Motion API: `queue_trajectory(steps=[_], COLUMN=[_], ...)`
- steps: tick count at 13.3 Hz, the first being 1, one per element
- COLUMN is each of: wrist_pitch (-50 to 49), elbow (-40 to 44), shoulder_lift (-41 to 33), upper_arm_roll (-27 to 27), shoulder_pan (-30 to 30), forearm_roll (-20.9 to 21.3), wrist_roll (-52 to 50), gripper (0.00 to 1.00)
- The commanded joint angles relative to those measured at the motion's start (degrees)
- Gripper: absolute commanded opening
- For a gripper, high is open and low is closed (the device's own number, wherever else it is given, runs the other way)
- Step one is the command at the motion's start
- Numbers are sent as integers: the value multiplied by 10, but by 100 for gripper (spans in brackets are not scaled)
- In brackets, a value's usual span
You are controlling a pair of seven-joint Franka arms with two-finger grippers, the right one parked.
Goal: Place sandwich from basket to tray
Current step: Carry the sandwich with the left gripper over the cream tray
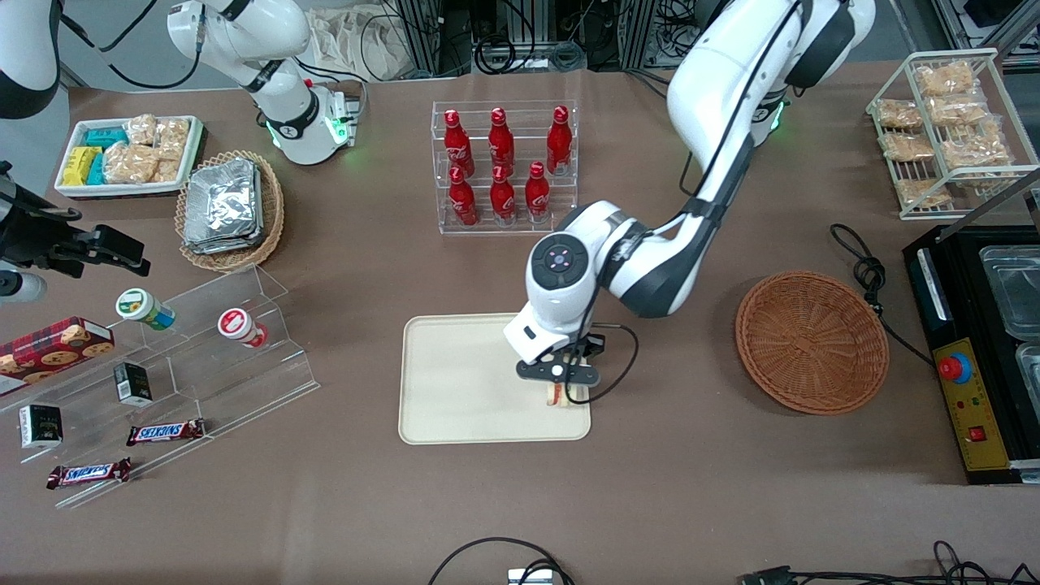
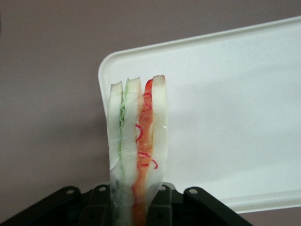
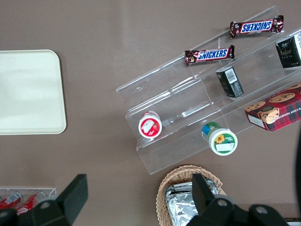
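Note:
The sandwich [image 2: 137, 141], a clear-wrapped wedge of white bread with green and red-orange layers, stands on edge between the fingers of my left gripper [image 2: 136, 207], which is shut on it. In the front view the gripper [image 1: 561, 390] hangs low over the corner of the cream tray [image 1: 463, 390] nearest the camera and the basket, and only a sliver of the sandwich [image 1: 557, 396] shows under it. I cannot tell whether the sandwich touches the tray [image 2: 225, 117]. The reddish-brown wicker basket [image 1: 811, 341] sits beside the tray toward the working arm's end, with nothing in it.
A clear rack of red bottles [image 1: 504, 166] stands farther from the camera than the tray. A tan basket of foil packets [image 1: 227, 207], a white snack tray [image 1: 126, 154] and an acrylic shelf [image 1: 203, 357] lie toward the parked arm's end. A wire rack [image 1: 946, 130] and black machine [image 1: 975, 349] flank the basket.

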Motion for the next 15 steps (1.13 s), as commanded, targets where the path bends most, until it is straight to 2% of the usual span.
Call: queue_trajectory(steps=[1, 5, 9, 14, 15], wrist_pitch=[17, 42, 47, 60, 64], elbow=[30, 31, 31, 31, 31], shoulder_lift=[38, 60, 70, 80, 83], upper_arm_roll=[7, 8, 7, 7, 7], shoulder_pan=[-9, -13, -15, -15, -15], forearm_roll=[11, 11, 11, 11, 11], wrist_roll=[-9, -4, -5, -10, -17], gripper=[18, 18, 24, 38, 52])
